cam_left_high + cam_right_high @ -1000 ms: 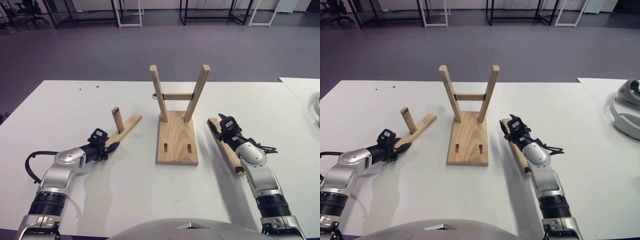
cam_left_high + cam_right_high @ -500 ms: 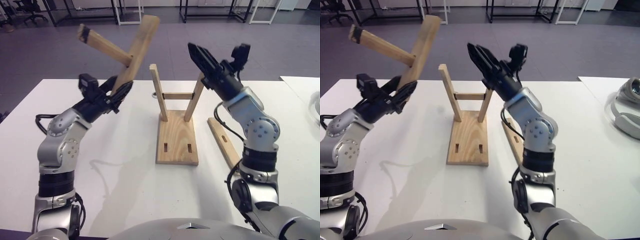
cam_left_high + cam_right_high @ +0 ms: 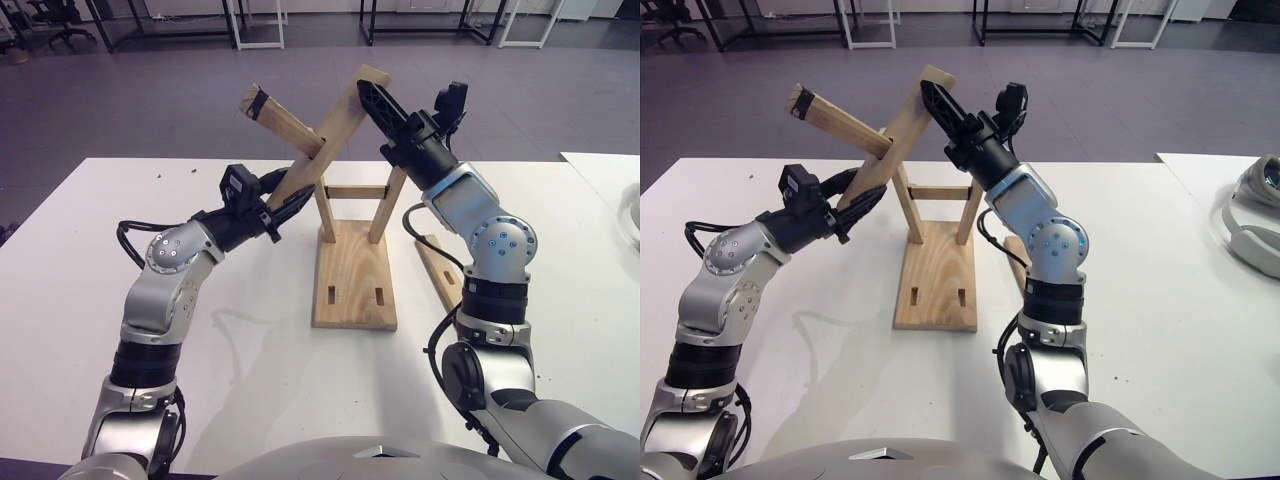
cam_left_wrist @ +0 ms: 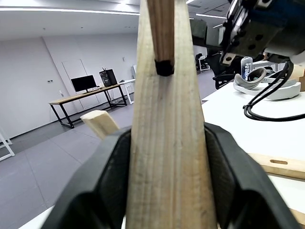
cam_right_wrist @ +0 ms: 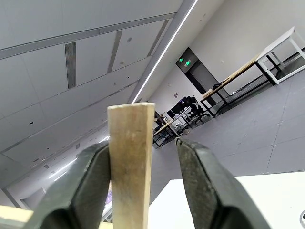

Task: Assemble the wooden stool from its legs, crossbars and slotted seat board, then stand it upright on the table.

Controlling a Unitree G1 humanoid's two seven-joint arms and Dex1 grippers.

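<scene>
White table (image 3: 100, 220) — grey floor (image 3: 150, 100), desk (image 4: 102, 90) beyond.

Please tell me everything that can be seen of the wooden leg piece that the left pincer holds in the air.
The leg piece is a flat bar of pale, bare wood with a shorter crossbar stub set into it; the stub's free end is dark. It is lifted clear of the table and tilted, its upper end toward the robot's right. The left pincer is shut on its lower end. The right pincer is open around its upper end.
</scene>
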